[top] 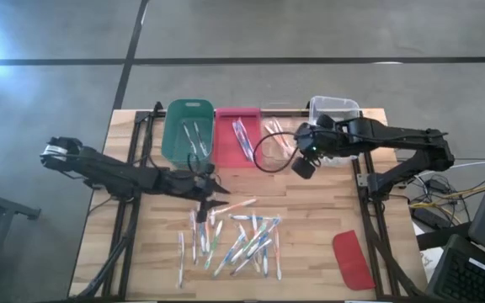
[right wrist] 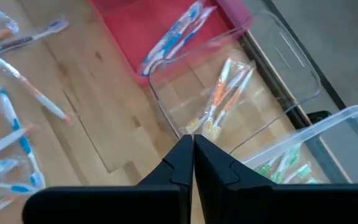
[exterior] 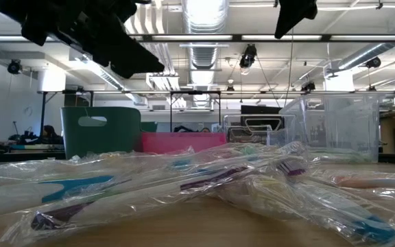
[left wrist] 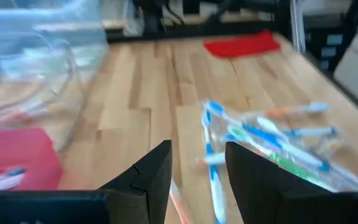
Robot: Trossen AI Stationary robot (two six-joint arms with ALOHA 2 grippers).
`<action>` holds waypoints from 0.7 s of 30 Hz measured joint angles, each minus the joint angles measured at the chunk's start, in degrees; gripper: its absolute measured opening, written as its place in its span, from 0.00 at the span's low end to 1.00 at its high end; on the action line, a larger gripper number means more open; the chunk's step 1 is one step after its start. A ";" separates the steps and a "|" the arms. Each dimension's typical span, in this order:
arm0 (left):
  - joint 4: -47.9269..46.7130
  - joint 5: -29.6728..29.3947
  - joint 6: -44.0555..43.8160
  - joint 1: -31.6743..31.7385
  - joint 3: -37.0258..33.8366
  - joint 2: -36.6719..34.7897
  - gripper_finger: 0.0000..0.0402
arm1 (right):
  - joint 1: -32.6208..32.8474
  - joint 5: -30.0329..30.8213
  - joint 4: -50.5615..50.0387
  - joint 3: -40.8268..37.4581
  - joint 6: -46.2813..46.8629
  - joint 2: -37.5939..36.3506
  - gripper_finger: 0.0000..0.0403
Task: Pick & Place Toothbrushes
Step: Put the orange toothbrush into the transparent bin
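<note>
- Hovering over the tabletop [top: 310, 215], the right tool [top: 303, 166] has its fingers [right wrist: 211, 163] pressed together on nothing, above the near edge of a clear bin [top: 278, 139] at about 1 o'clock from the tabletop's centre.
- Inside that clear bin lie wrapped orange-accented toothbrushes [right wrist: 225, 93]; a second clear bin [top: 335, 109] just to its 3 o'clock holds green-accented ones.
- Spread apart and empty, the left tool [top: 210, 195] sits near the tabletop's centre, its fingers [left wrist: 151, 177] pointing toward the pile.
- Loose toothbrushes [top: 238, 240], wrapped in clear plastic with blue, green and orange accents, lie scattered at 6 o'clock from the left tool, on the near half of the tabletop.
- A pink tray [top: 226, 156] at 12 o'clock from the left tool carries blue-accented brushes; a green bin [top: 175, 139] beside it, at 11 o'clock, holds a few pale ones.
- A flat red lid [top: 352, 259] lies at 4 o'clock from the pile, near the tabletop's corner.
</note>
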 joint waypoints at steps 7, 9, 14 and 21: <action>-4.69 0.26 1.40 -1.23 6.43 5.39 0.39 | 8.90 4.36 -0.88 -0.39 9.45 -0.59 0.02; -5.34 0.22 1.40 -1.21 7.56 6.13 0.39 | 12.46 4.55 -0.61 -0.67 13.07 -0.01 0.02; -16.45 -1.84 0.66 -1.19 12.03 3.53 0.39 | 20.95 4.66 -0.31 -2.15 22.36 2.17 0.02; -18.21 -4.15 0.41 -2.15 9.73 -6.06 0.39 | 28.57 1.73 0.00 -5.47 36.27 6.59 0.02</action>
